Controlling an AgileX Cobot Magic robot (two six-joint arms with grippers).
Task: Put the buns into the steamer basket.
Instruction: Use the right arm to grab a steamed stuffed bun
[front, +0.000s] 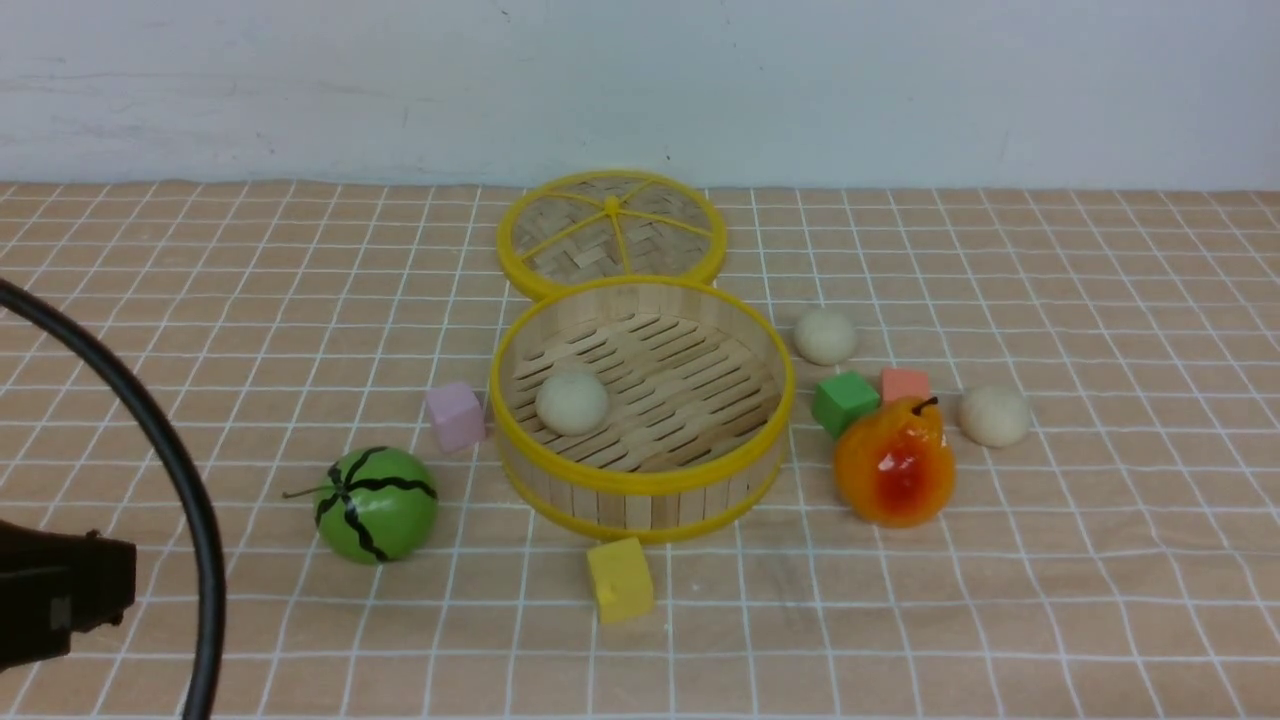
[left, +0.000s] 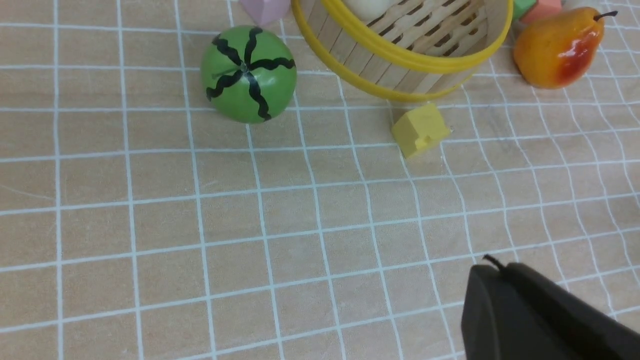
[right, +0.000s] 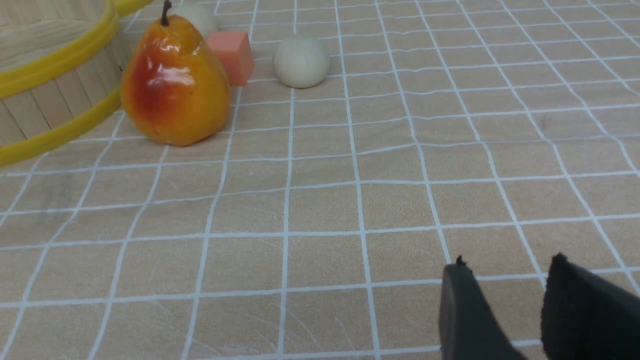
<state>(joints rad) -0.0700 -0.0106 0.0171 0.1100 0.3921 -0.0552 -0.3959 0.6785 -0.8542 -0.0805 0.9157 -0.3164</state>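
Observation:
The steamer basket (front: 640, 486) stands mid-table with one bun (front: 572, 401) on its slatted floor, at the left side. A second bun (front: 825, 336) lies on the cloth to the basket's right. A third bun (front: 994, 416) lies farther right, beyond the pear; it also shows in the right wrist view (right: 301, 61). My left gripper (left: 495, 270) is shut and empty, above the cloth well short of the basket (left: 400, 56). My right gripper (right: 507, 265) is open and empty over bare cloth, well short of the third bun. It is out of the front view.
The woven lid (front: 612, 232) lies behind the basket. A green toy watermelon (front: 377, 503) and pink cube (front: 456, 416) sit left of it, a yellow cube (front: 620, 578) in front. The glossy orange pear (front: 895, 462), green cube (front: 845, 402) and orange cube (front: 905, 384) sit between the basket and the third bun.

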